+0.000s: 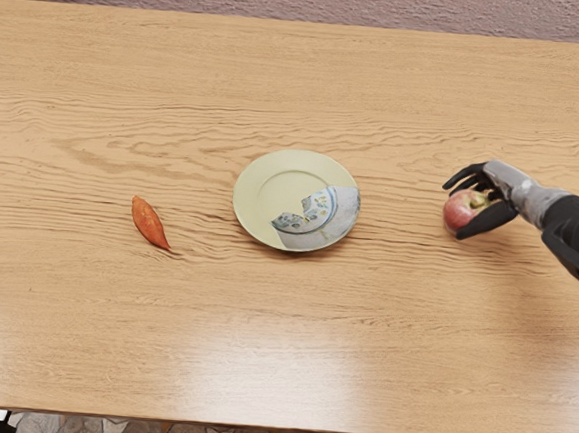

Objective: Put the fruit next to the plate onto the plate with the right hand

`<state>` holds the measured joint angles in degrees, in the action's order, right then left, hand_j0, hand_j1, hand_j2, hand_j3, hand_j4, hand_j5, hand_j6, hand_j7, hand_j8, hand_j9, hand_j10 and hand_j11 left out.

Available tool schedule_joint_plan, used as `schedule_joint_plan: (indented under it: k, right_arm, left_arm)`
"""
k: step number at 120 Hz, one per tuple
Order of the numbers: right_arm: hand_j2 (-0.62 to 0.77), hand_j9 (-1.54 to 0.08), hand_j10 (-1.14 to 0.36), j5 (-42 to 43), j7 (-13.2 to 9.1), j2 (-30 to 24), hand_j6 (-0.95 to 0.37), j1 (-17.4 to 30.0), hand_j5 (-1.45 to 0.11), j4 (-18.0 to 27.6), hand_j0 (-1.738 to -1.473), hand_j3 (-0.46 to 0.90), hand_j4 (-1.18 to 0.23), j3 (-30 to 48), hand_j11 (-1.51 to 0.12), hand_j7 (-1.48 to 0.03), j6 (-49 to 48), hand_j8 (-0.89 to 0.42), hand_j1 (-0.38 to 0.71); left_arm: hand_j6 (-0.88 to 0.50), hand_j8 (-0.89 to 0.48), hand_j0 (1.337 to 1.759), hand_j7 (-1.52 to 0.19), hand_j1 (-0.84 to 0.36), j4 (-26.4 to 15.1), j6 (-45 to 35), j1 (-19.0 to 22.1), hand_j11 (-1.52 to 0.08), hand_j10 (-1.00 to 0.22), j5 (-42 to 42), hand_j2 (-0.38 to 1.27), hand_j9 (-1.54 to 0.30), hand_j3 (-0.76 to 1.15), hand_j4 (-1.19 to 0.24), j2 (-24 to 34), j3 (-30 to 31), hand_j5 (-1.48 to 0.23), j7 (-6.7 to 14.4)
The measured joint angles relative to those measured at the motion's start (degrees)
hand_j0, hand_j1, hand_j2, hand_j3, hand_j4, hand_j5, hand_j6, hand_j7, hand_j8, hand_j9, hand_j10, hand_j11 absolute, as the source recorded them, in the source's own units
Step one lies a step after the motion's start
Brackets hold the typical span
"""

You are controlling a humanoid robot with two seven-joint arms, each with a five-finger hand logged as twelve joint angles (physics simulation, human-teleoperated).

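A pale green plate [277,180] with a blue and white pattern on its right side lies at the middle of the wooden table. To its right, a red apple [461,209] sits on the table with a clear gap between it and the plate. My right hand [483,200] comes in from the right edge and its dark fingers curl around the apple from above and from the front. The apple seems to rest on the table surface. The left arm does not show.
An orange-red, elongated sweet potato [150,222] lies on the table left of the plate. The table's front edge runs along the bottom of the view, the wall behind its far edge.
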<state>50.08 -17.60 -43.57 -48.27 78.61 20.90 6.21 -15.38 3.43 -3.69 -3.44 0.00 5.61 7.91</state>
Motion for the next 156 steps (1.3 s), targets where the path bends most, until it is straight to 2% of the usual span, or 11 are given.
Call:
schedule_joint_plan:
  k: [39, 76, 156]
  right_arm:
    - [0.19, -0.76, -0.41, -0.2, -0.1, 2.0, -0.46, 0.0, -0.76, 3.6, -1.657, 0.00, -0.55, 4.2, -0.75, -0.74, -3.1, -0.32, 0.18]
    - [0.22, -0.76, -0.40, -0.3, -0.1, 6.3, -0.44, -0.3, -0.78, 3.9, -1.658, 0.00, -0.55, 5.8, -0.75, -0.75, -3.3, -0.30, 0.20]
    - [0.22, -0.76, -0.38, -0.6, -2.2, 17.6, -0.43, -1.6, -0.77, 3.9, -1.657, 0.00, -0.55, 6.9, -0.75, -0.74, -3.1, -0.30, 0.21]
  left_arm:
    - [0.00, 0.00, 1.658, 0.00, 0.35, 0.0, 0.0, 0.0, 0.00, 0.00, 0.0, 0.00, 0.00, 0.00, 0.00, 0.0, 0.0, 0.00, 0.0]
    - [0.00, 0.00, 1.658, 0.00, 0.35, 0.0, 0.0, 0.0, 0.00, 0.00, 0.0, 0.00, 0.00, 0.00, 0.00, 0.0, 0.0, 0.00, 0.0]
    - [0.00, 0.00, 1.658, 0.00, 0.35, 0.0, 0.0, 0.0, 0.00, 0.00, 0.0, 0.00, 0.00, 0.00, 0.00, 0.0, 0.0, 0.00, 0.0]
